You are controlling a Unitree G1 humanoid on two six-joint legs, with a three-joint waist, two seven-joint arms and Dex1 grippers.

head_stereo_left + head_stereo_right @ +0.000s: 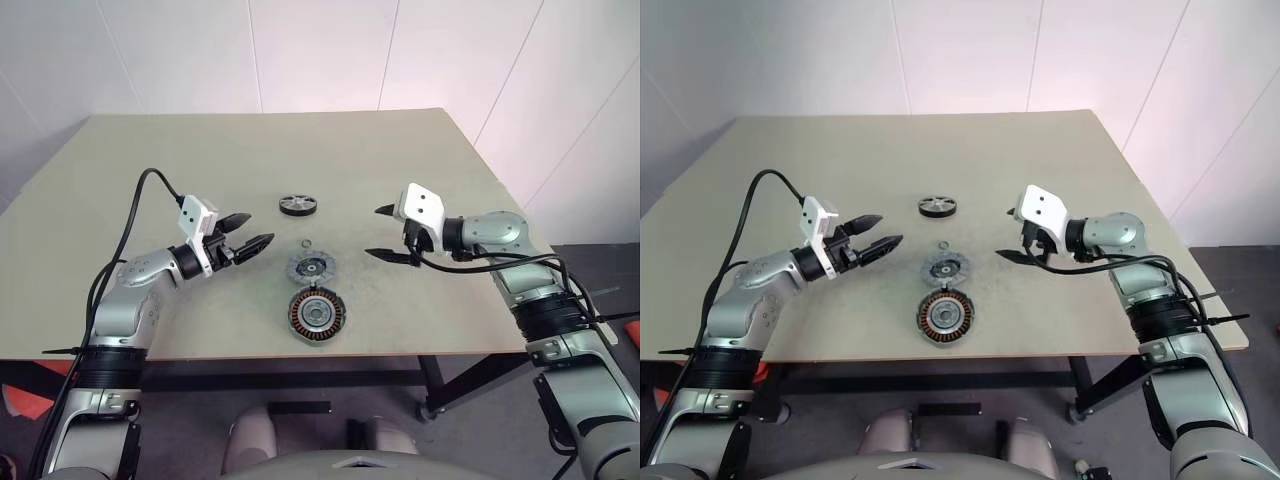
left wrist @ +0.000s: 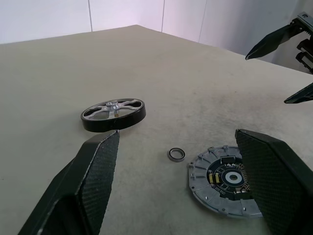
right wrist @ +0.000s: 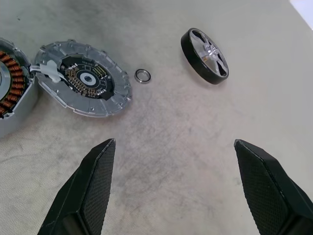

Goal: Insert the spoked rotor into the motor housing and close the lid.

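The spoked rotor (image 1: 298, 205) lies flat on the table, farthest from me; it also shows as a black-rimmed wheel (image 3: 204, 56). Nearer lies the grey lid (image 1: 311, 267), and the motor housing (image 1: 318, 315) with copper windings sits closest to the front edge, touching the lid. My left gripper (image 1: 248, 231) hovers open left of these parts, nothing between its fingers. My right gripper (image 1: 384, 234) hovers open to their right, tilted downward, also empty. The left fingers (image 2: 93, 176) frame the rotor (image 2: 113, 113) and lid (image 2: 224, 180).
A tiny loose ring (image 1: 305, 243) rests between rotor and lid, also seen as a small ring (image 3: 143, 75). The tan table (image 1: 150, 160) has bare room all around the parts. Its front edge runs just below the housing.
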